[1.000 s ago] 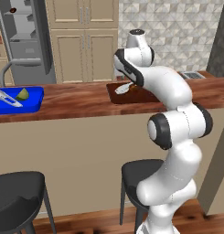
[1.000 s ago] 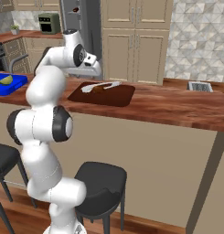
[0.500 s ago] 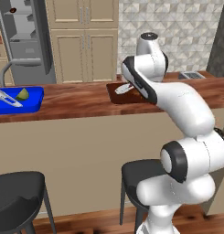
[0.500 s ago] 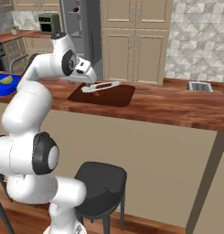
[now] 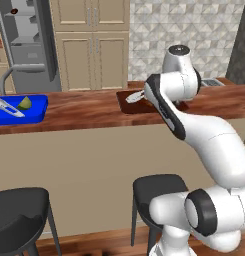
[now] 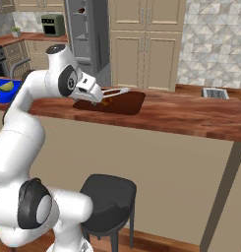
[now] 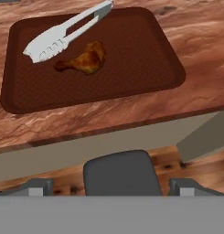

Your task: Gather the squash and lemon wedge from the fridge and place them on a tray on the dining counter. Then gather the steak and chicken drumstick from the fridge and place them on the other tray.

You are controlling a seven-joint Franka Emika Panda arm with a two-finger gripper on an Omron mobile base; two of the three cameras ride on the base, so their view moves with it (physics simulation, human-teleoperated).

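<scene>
Starting nearest: looking down past the hand [image 7: 111, 188] onto a black stool [image 7: 120, 172] tucked under the desk [image 7: 131, 116] edge. Showing hand fingers spread wide, gripping nothing, hanging just off the near side of the dining counter rather than over the load. Seeing the other tray [image 7: 145, 68], dark brown, sitting flat on the desk just beyond that edge. Carrying the chicken drumstick [image 7: 83, 59] near its middle, lying on its side, with grey tongs [image 7: 65, 32] resting just behind it, apart from the meat. Finding no steak on that tray, so judging the second half of the task as half done: drumstick delivered, steak pending. Spotting, further left along the desk, the blue tray [image 5: 36, 111] holding the lemon wedge [image 5: 25, 103] beside another pair of tongs [image 5: 6, 106]; not managing to tell whether squash is in there. Noting, farthest back, the fridge [image 5: 29, 47] standing open with a small dark item [image 5: 14, 11] on an upper shelf, too small to name. Calling next for turning from the desk, driving to the fridge, locating the steak on a shelf, closing on it with wide-set fingers.
</scene>
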